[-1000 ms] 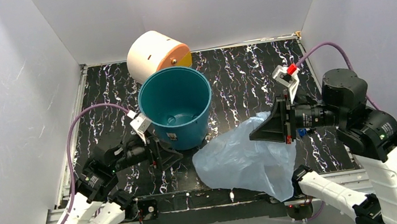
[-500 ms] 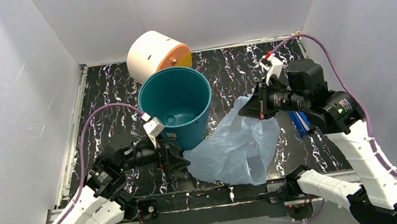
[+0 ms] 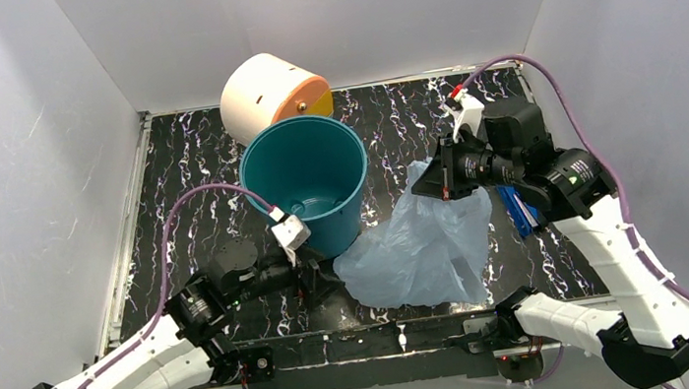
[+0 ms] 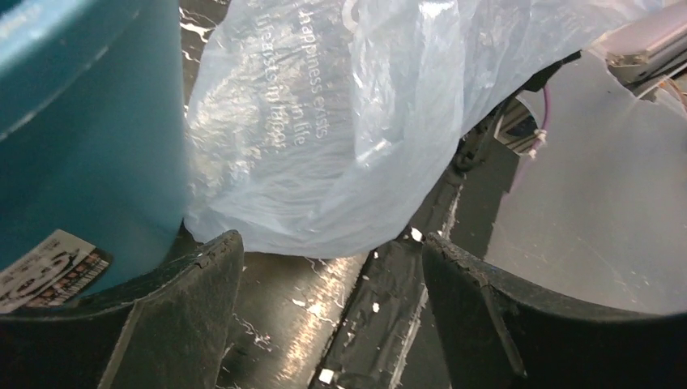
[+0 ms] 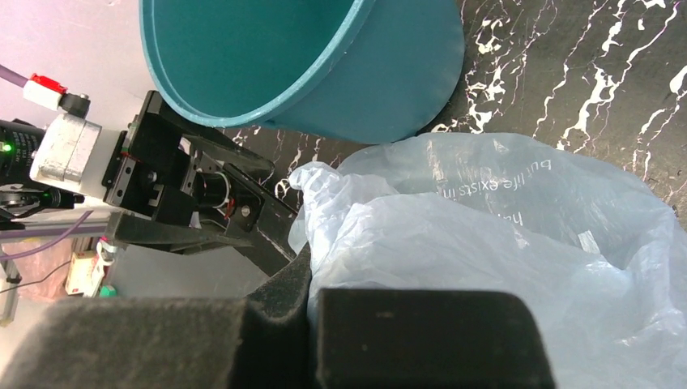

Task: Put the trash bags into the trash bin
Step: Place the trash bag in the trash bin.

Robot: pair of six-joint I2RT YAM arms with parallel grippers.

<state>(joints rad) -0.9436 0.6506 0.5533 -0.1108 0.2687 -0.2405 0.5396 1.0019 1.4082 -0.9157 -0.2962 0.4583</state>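
Note:
The pale blue trash bag hangs to the right of the teal trash bin, its lower part resting on the black marbled table. My right gripper is shut on the bag's top edge, raised a little right of the bin's rim. In the right wrist view the bag is pinched between the closed fingers of that gripper, with the bin just beyond. My left gripper stands open and low in front of the bin. In its wrist view the gripper is just short of the bag, with the bin at left.
A cream and orange drum lies on its side behind the bin. A small dark blue flat object lies on the table under my right arm. White walls close in the table on three sides, and its front edge runs below the bag.
My right gripper has carried the bag's top down and farther back over the table, toward the bin. My left arm has slid right along the bin's front, toward the bag's lower edge.

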